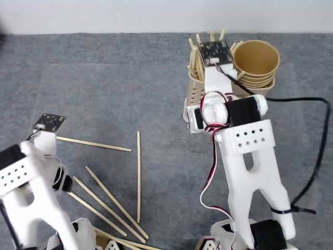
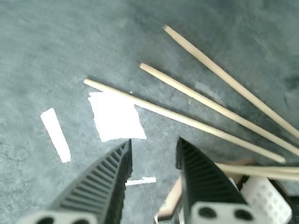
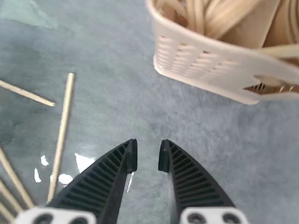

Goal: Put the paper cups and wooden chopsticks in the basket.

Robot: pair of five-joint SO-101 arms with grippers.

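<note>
Paper cups (image 1: 256, 60) stacked in the basket (image 1: 193, 91), several chopsticks (image 1: 138, 172) yet to gather from the grey mat (image 1: 104, 78)

Your left gripper (image 2: 154, 144) hangs over the mat with its jaws apart and empty, near three chopsticks lying side by side and some white paper scraps (image 2: 114, 116); your right gripper (image 3: 148, 144) is just beside the basket, its jaws empty with only a narrow gap between them. Expect each stick to be light, stiff and smooth, so it will likely swing or slip if you pinch it near an end. Take one across its middle, jaws straddling it down to the mat, and keep clear of its neighbours
</note>
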